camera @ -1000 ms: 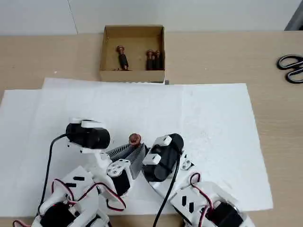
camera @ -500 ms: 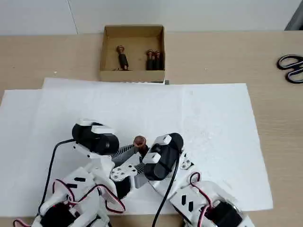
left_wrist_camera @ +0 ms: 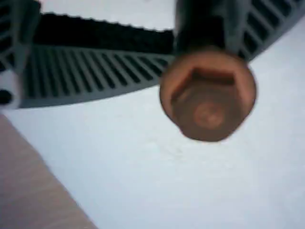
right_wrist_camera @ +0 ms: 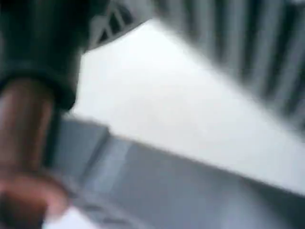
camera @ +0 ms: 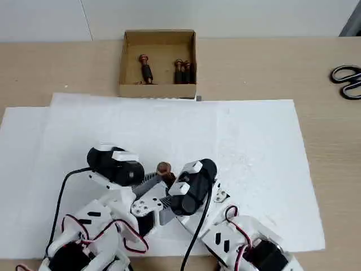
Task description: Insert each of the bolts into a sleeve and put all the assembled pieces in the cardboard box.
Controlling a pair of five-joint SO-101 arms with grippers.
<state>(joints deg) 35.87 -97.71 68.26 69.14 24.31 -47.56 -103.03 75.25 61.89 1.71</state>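
Both arms sit at the near edge of the table [camera: 265, 68], and their claws meet over the white paper sheet [camera: 254, 147], a little left of its middle. The left claw [camera: 157, 180] pinches a black sleeve [left_wrist_camera: 202, 24] between its ribbed grey fingers [left_wrist_camera: 95, 71]. A copper bolt [left_wrist_camera: 207, 102] sticks out of that sleeve, and its hexagonal head faces the left wrist camera. In the high view the bolt head shows as a small copper knob between the two wrists, held above the paper. The right claw [camera: 171, 183] is right beside the same piece. In the right wrist view the copper shaft comes out of the dark sleeve end with a grey finger close by, but I cannot tell whether this claw is spread or pressed together

The cardboard box [camera: 158, 90] stands on the bare table beyond the far edge of the paper, left of centre. Three assembled pieces lie inside it. One [camera: 146, 69] lies alone towards the left, and two [camera: 183, 71] lie side by side, touching, towards the right. A pair of black scissors [camera: 347, 81] lies on the table at the far right, well apart from the box and the arms
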